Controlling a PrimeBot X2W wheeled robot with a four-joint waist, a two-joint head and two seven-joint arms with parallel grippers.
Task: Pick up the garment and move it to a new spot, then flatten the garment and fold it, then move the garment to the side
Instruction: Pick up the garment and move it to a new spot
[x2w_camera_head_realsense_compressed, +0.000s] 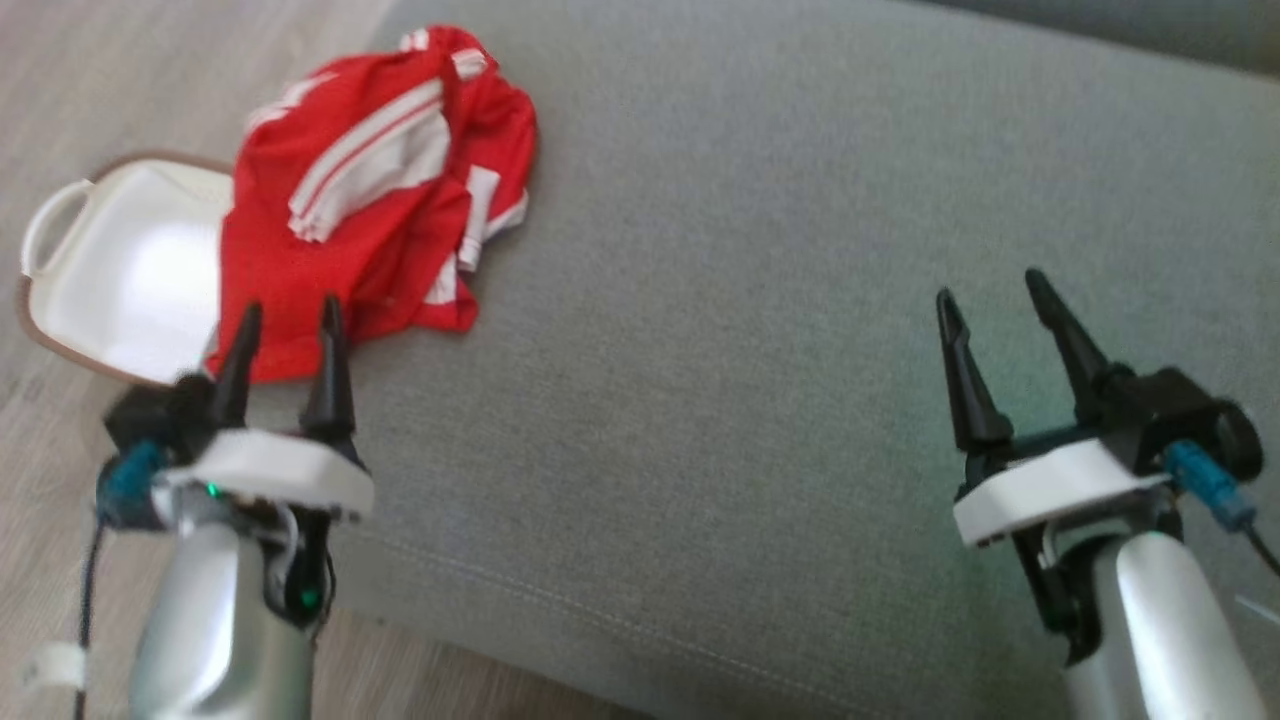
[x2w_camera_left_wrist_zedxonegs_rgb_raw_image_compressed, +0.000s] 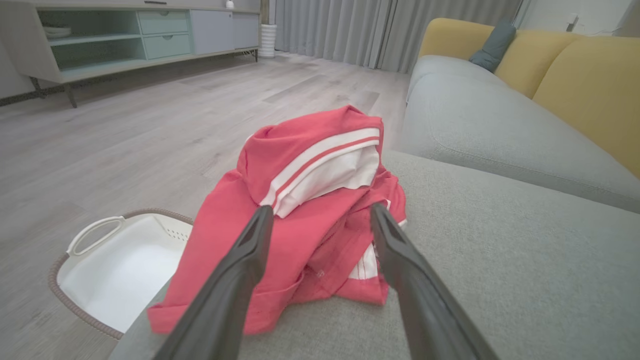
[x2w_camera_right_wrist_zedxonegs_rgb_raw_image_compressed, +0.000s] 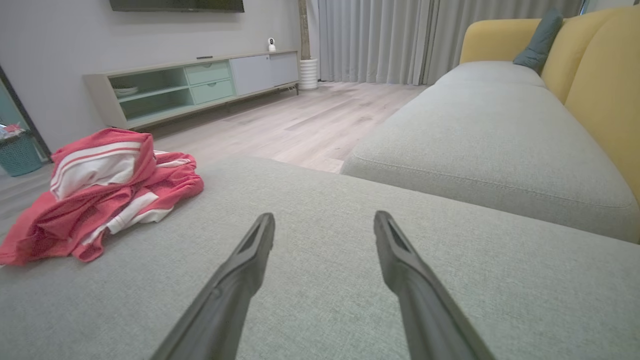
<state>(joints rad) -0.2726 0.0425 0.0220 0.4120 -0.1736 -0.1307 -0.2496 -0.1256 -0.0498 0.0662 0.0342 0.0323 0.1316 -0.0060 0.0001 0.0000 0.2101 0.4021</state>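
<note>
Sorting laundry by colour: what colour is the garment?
The garment is red with white stripes; left wrist view shows it best.

No writing to read.
The garment (x2w_camera_head_realsense_compressed: 370, 200) bears plain white stripes only; the basket (x2w_camera_head_realsense_compressed: 120, 270), the sofa (x2w_camera_head_realsense_compressed: 750, 250) and the cabinet (x2w_camera_right_wrist_zedxonegs_rgb_raw_image_compressed: 200, 85) show no legible label, brand or number.

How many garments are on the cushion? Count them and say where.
1. The red garment lies crumpled at the left edge of the cushion, overhanging the white basket; folds may hide another.
</note>
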